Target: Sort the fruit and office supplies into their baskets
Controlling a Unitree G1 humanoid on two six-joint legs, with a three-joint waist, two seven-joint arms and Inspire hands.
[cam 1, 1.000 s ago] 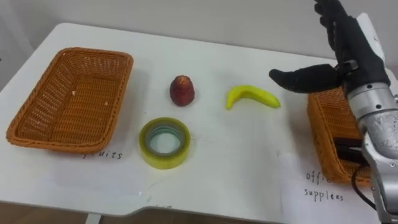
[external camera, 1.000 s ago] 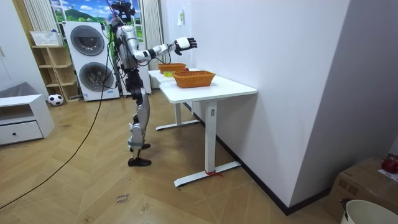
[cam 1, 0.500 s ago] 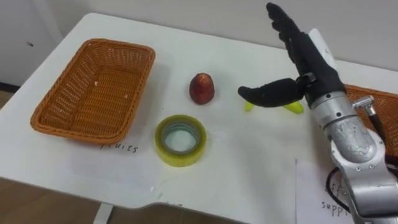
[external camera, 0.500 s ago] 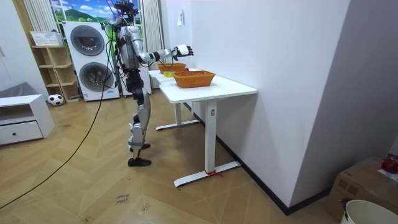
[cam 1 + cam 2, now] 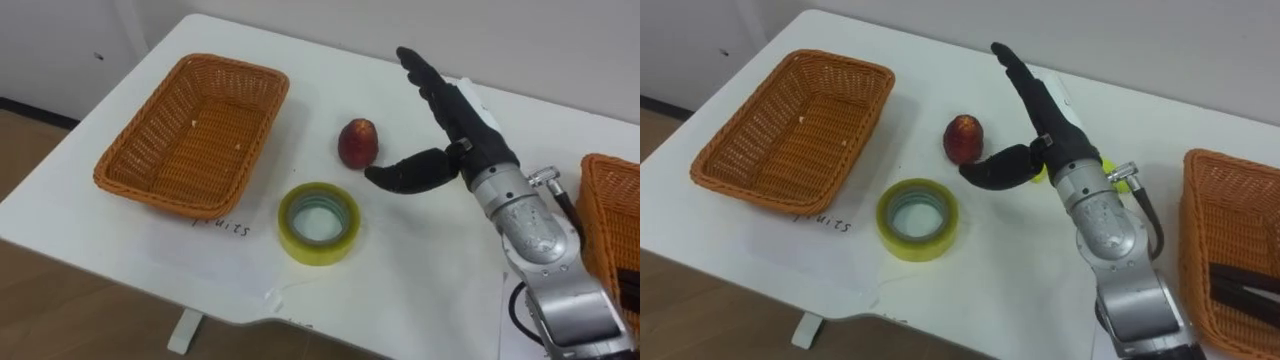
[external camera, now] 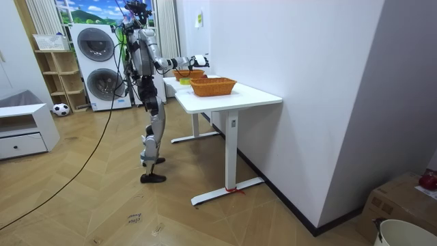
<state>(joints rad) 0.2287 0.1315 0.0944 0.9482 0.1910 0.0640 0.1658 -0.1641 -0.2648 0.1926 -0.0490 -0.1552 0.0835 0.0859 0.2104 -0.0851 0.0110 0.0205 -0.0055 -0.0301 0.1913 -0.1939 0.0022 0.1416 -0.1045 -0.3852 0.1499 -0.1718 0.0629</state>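
Note:
An empty wicker basket stands at the table's left, with a handwritten fruit label before it. A red fruit lies mid-table, and a yellow tape roll lies nearer the front edge. My right hand hovers open just right of the red fruit, fingers straight and thumb spread toward it. It covers the banana, of which a yellow sliver peeks out under the palm. A second wicker basket at the right holds a dark object.
In the room view the robot stands at the white table's long side with its right arm stretched over it. Washing machines stand behind it. The table's front edge runs close to the tape roll.
My right hand has come down and leftward, from above the right basket to over the banana beside the red fruit. The head camera has swung, shifting the whole scene rightward.

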